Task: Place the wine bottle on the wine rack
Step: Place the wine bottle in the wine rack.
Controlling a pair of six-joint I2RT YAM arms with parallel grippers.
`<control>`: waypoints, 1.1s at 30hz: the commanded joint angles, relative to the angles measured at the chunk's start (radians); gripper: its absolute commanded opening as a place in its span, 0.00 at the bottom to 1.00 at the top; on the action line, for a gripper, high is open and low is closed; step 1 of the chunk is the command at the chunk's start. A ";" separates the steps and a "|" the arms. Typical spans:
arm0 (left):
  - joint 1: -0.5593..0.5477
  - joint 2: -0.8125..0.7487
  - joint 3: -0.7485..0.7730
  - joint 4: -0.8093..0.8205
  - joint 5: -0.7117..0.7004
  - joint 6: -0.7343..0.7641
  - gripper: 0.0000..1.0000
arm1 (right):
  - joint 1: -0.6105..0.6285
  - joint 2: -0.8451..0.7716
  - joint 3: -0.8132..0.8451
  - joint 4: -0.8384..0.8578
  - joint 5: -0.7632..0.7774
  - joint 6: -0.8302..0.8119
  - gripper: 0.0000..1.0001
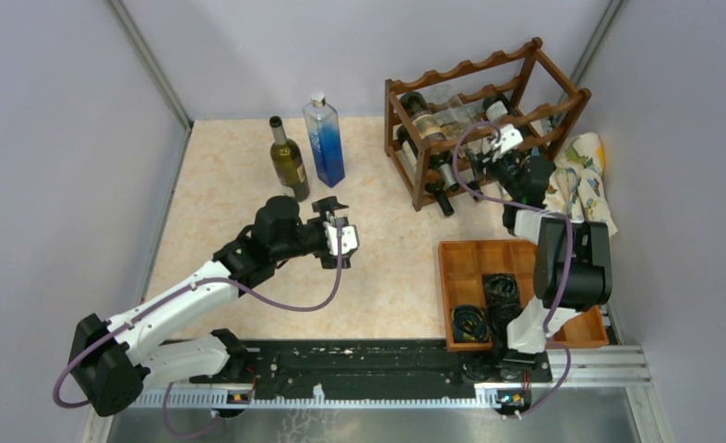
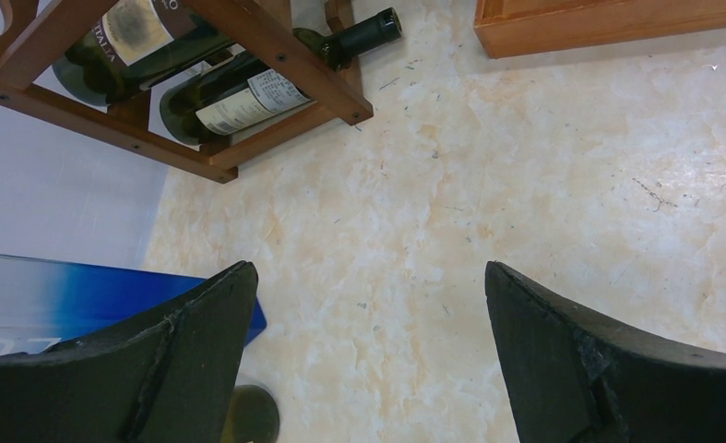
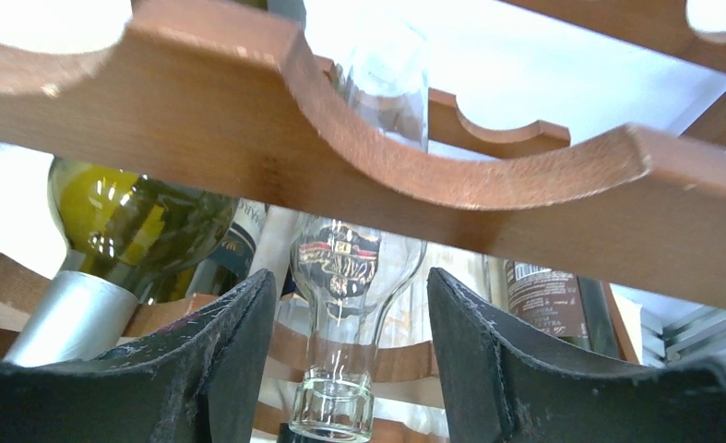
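right fingers [image 3: 211, 369]: apart, one on each side of the neck of the clear wine bottle [image 3: 354, 268], a slim gap showing on both sides, no clamp on the glass
clear wine bottle: lying in the wine rack [image 3: 248, 120], neck and mouth poking out between the fingers, a scalloped rail crossing in front of its body; which tier, hard to tell
rack neighbours, right wrist view: green foil-capped bottle [image 3: 137, 221] just left of the clear one, dark labelled bottle [image 3: 543, 295] just right of it
rack neighbours, left wrist view: white-labelled bottle [image 2: 239, 97] lying high in the frame with its neck sticking out past the rails, brown-labelled bottle [image 2: 137, 37] lying beside it
wine rack: upright at the far right of the counter [image 1: 386, 258]
right arm [image 1: 571, 258]: stretched from the near right edge, over the wooden tray [image 1: 460, 258], to the rack's right side
left fingers [image 2: 184, 369]: spread wide, only bare counter showing between them
left arm [image 1: 184, 295]: angled from the near left corner toward mid-counter, well apart from the rack
green wine bottle [image 1: 288, 161]: upright, far side, just beyond the left fingers
blue bottle [image 1: 325, 138]: upright, just right of the green wine bottle, left of the rack
wooden tray: near right, black cables [image 1: 488, 305] coiled in its compartments
patterned cloth [image 1: 585, 175]: crumpled just right of the rack, by the right wall
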 commanded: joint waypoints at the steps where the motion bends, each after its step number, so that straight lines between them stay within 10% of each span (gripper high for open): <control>1: 0.004 -0.022 0.010 0.008 0.028 0.008 0.99 | 0.001 -0.096 0.000 -0.004 -0.005 0.003 0.61; 14: 0.005 -0.046 0.007 0.038 0.062 -0.030 0.99 | -0.131 -0.341 -0.055 -0.306 -0.114 0.013 0.71; 20: 0.005 -0.062 0.025 0.081 0.050 -0.122 0.99 | -0.173 -0.484 0.055 -0.790 -0.270 -0.055 0.78; 27: 0.005 -0.067 0.077 0.149 0.035 -0.376 0.99 | -0.172 -0.717 0.127 -1.287 -0.478 -0.106 0.97; 33: 0.006 -0.121 0.106 0.174 0.052 -0.739 0.99 | -0.173 -0.850 -0.045 -1.232 -0.601 -0.082 0.98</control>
